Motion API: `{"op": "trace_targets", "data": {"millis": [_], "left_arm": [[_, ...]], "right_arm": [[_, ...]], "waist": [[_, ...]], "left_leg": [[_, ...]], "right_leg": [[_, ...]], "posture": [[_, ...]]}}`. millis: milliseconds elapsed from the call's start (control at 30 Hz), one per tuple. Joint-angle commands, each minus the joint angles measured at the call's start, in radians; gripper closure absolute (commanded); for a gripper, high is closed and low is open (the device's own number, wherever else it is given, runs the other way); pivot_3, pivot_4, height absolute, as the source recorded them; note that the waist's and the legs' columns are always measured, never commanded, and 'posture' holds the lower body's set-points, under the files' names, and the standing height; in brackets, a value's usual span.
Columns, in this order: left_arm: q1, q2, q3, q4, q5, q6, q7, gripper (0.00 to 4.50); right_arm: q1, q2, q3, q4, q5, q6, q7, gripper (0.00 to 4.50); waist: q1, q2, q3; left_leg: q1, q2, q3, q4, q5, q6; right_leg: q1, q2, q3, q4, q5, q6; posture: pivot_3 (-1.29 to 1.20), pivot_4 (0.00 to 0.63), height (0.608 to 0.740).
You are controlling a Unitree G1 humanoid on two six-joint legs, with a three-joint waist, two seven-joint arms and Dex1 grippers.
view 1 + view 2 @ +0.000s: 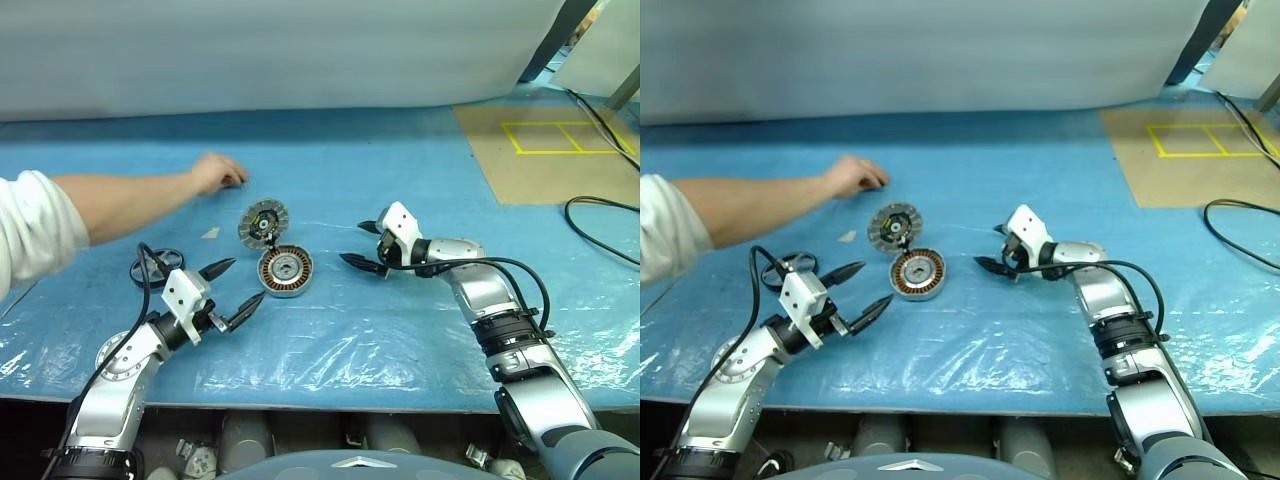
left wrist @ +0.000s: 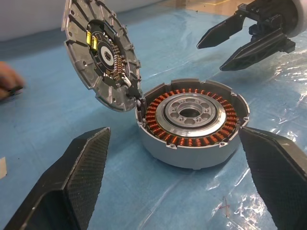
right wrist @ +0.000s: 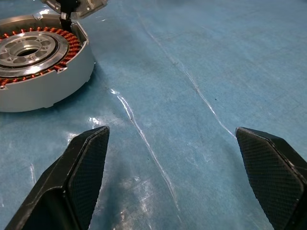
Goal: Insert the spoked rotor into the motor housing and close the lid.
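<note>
The desk (image 1: 400,170) has a blue cover with clear plastic. On it lie the motor housing (image 1: 285,271), the spoked rotor (image 1: 157,266) and a person's hand (image 1: 217,173).

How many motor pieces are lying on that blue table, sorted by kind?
Round housing with copper windings: 1
Grey ribbed lid, tilted up against the housing: 1
Thin spoked wheel near the left gripper: 1
Total: 3
</note>
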Motion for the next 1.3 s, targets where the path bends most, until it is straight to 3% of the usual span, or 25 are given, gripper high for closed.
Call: {"op": "trace_targets", "data": {"millis": [33,467,700,967,1067,1300], "left_arm": [[-0.001,0.004,0.003,-0.005,-0.002,-0.026,-0.005,0.0],[0.001,0.009,0.002,-0.004,-0.002,-0.027,-0.013,0.0],[0.084,-0.01,-0.006,-0.084,-0.011,-0.024,0.008,0.0],[0.176,-0.01,-0.018,-0.214,-0.028,0.025,0.041,0.0],[0.186,0.0,-0.017,-0.245,-0.039,0.049,0.043,0.0],[0.215,0.025,-0.011,-0.31,-0.064,0.097,0.041,0.0]], "right_arm": [[-0.034,-0.011,-0.025,0.004,0.004,-0.028,-0.008,0.1],[-0.018,-0.024,-0.033,0.003,0.019,-0.036,-0.02,0.1],[0.054,-0.077,-0.072,-0.184,0.155,0.055,0.12,0.1],[0.197,-0.173,-0.058,-0.372,0.185,0.052,0.209,0.1],[0.213,-0.19,-0.082,-0.397,0.236,0.142,0.22,0.1],[0.304,-0.241,-0.092,-0.439,0.241,0.108,0.236,0.1]], "waist": [[0.0,0.0,0.0],[0.0,0.0,0.0],[0.001,0.0,0.0],[0.003,0.0,0.0],[0.002,0.0,0.0],[0.002,0.0,0.0]], "left_leg": [[0.0,0.0,0.0,0.0,0.0,0.0],[0.0,0.0,0.0,0.0,0.0,0.0],[-0.001,0.0,0.0,0.0,0.0,0.001],[0.0,0.0,0.0,0.0,-0.002,0.004],[0.0,0.0,0.0,0.0,-0.002,0.004],[0.0,0.0,0.0,-0.002,-0.002,0.004]], "right_leg": [[0.0,0.0,0.0,0.0,0.0,0.0],[0.0,0.0,0.0,0.0,0.0,0.0],[0.0,0.0,0.0,-0.001,0.0,0.0],[0.0,0.0,0.0,-0.001,0.0,0.0],[0.001,0.0,0.0,-0.001,0.0,0.0],[0.001,0.0,0.0,-0.004,0.0,0.001]], "posture": [[0.0,0.15,0.74],[0.0,0.15,0.74],[0.0,0.15,0.74],[0.0,0.15,0.74],[0.0,0.15,0.74],[0.0,0.15,0.74]]}}
